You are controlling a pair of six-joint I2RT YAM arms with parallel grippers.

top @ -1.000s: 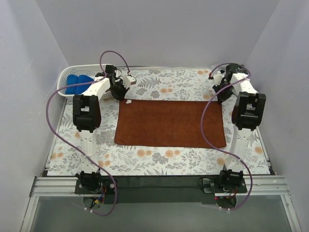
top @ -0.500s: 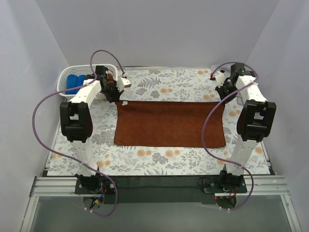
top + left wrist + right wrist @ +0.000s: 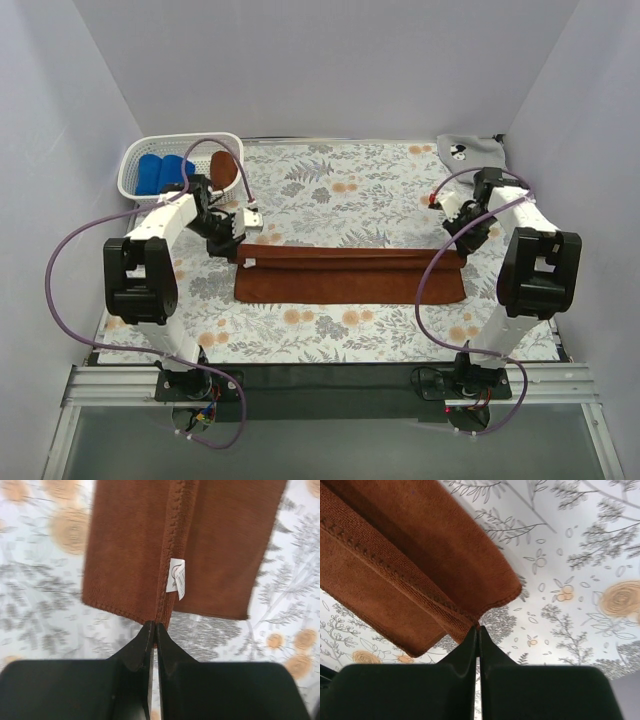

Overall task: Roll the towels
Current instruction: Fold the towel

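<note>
The rust-brown towel [image 3: 345, 275] lies across the middle of the table, its far edge folded over toward the near side. My left gripper [image 3: 243, 255] is shut on the towel's left far corner [image 3: 160, 615], beside the white label [image 3: 176, 576]. My right gripper [image 3: 460, 250] is shut on the towel's right far corner [image 3: 470, 617]. Both corners hang lifted above the floral cloth. The light grey towel [image 3: 470, 152] with a black-and-white mark lies at the far right corner. Blue rolled towels [image 3: 160, 172] and a brown roll [image 3: 222, 172] sit in the white basket [image 3: 135, 160].
The floral tablecloth [image 3: 340, 185] covers the table. Grey walls stand close at the left, right and back. Purple cables loop off both arms, the right one over the towel's right end.
Both grippers have pulled the towel's far edge toward the near side, folding the towel about in half. The arms have swung nearer, and the grey towel has come into view.
</note>
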